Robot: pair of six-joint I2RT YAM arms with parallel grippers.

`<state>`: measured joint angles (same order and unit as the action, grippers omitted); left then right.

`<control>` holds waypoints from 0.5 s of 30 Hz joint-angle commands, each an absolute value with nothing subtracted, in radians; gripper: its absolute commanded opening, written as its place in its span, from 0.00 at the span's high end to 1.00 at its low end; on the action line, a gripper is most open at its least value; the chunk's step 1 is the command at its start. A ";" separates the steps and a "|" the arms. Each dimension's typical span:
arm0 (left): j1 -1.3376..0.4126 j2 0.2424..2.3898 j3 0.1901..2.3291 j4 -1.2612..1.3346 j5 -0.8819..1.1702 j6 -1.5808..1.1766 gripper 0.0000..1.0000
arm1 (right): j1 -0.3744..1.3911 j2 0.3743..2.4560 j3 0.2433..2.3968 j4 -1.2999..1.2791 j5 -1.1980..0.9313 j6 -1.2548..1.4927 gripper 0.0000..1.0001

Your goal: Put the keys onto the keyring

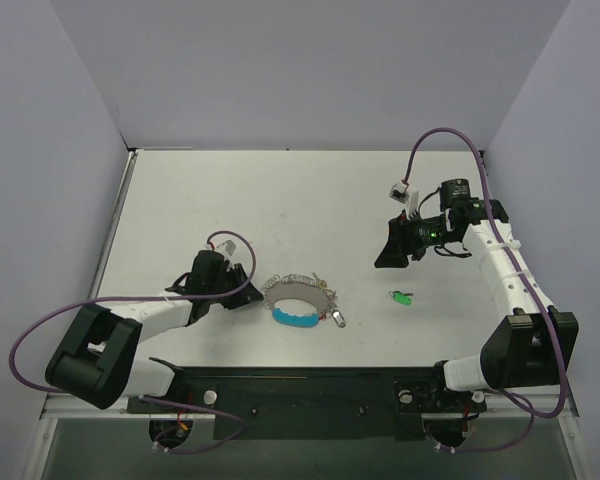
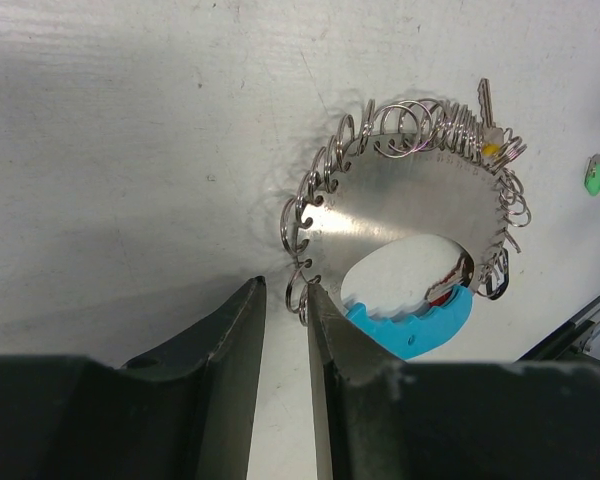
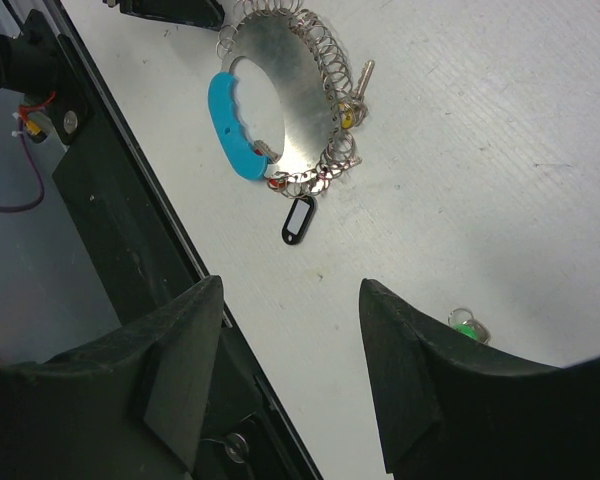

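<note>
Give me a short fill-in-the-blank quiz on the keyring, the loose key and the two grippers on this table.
1. The loose key lying apart from the keyring has a ___ head.
2. The keyring's plastic grip is coloured ___.
3. The left gripper has its fingertips at the keyring's rim; the right gripper is ___ and empty.
4. The small tag lying by the keyring is ___.
Missing words: green; blue; open; black.

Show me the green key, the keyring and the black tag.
green key (image 1: 400, 297), top view, on its green plastic head.
keyring (image 2: 410, 200), left wrist view, on its flat metal plate.
black tag (image 3: 298, 220), right wrist view, on its pale centre window.
</note>
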<state>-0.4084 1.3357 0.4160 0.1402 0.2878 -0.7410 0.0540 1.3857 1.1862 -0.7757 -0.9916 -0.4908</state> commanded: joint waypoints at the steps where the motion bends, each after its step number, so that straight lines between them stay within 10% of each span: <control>1: -0.407 1.354 0.419 0.195 0.298 -0.742 0.67 | 0.060 1.390 1.186 -0.810 -1.012 -0.515 0.48; 15: -0.407 1.404 0.426 0.238 0.356 -0.752 0.71 | 0.060 1.388 1.189 -0.815 -1.011 -0.522 0.48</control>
<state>-0.4084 1.3891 0.4160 0.1944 0.3264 -0.7486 0.0540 1.3857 1.1862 -0.7830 -0.9916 -0.4995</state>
